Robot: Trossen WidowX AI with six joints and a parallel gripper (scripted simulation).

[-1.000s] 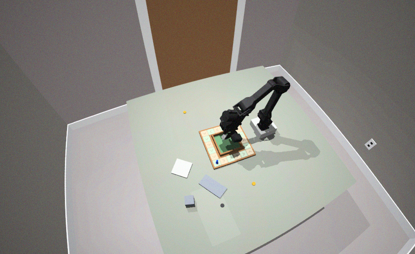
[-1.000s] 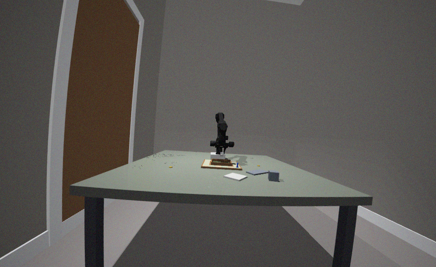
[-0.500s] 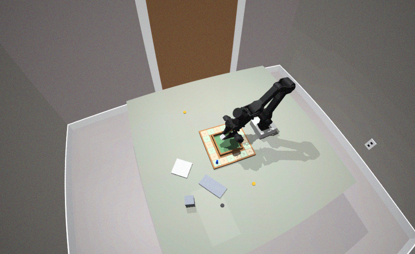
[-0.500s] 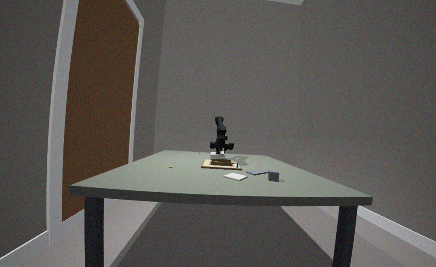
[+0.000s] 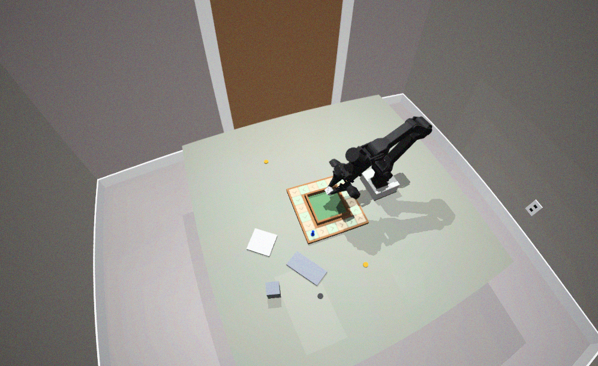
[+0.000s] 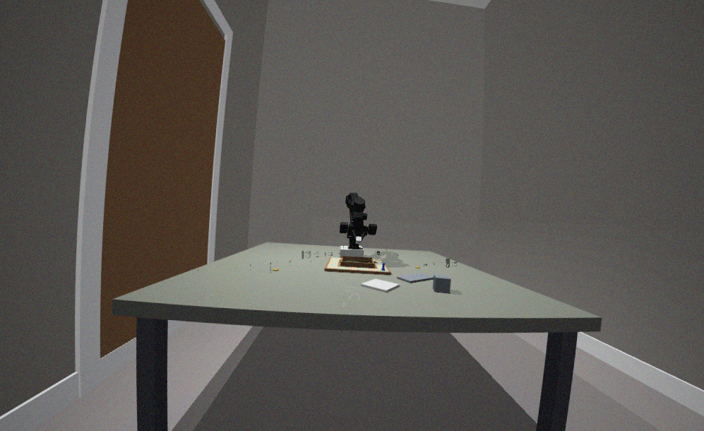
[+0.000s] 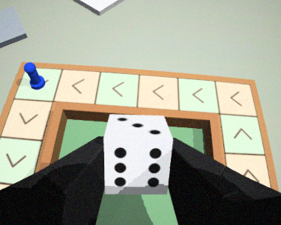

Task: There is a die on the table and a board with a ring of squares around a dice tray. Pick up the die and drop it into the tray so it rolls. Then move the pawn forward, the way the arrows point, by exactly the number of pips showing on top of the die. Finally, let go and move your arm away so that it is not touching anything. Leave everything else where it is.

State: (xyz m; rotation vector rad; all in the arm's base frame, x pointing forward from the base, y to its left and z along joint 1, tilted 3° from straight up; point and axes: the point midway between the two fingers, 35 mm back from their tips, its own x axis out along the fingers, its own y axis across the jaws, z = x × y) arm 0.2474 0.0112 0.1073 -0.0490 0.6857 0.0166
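Sitting between the closed jaws: the die (image 5: 328, 190) (image 6: 358, 239) (image 7: 137, 155).

"What surrounds your table (image 5: 409, 291) (image 6: 354, 323)?"

"You have grey walls (image 5: 519, 113) (image 6: 364, 133) and a brown door (image 5: 278, 59) (image 6: 166, 160) in a pale frame (image 5: 214, 68) (image 6: 90, 214)."

"And below?"

"Your floor (image 5: 150, 254) (image 6: 509, 364) is pale; white baseboards (image 5: 510, 200) (image 6: 648, 364) edge it."

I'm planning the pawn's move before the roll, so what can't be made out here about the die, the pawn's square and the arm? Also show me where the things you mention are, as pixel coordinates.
- Die (image 5: 328, 190) (image 7: 137, 159), wrist view: side faces hidden by the gripper (image 5: 329, 191) (image 7: 137, 147); only the three and six faces read.
- Pawn (image 5: 312, 233) (image 6: 383, 266) (image 7: 35, 77), wrist view: it covers most of its square's arrow.
- Board (image 7: 139, 73), wrist view: near side cut off by the bottom edge.
- Board arrows, exterior view: too small.
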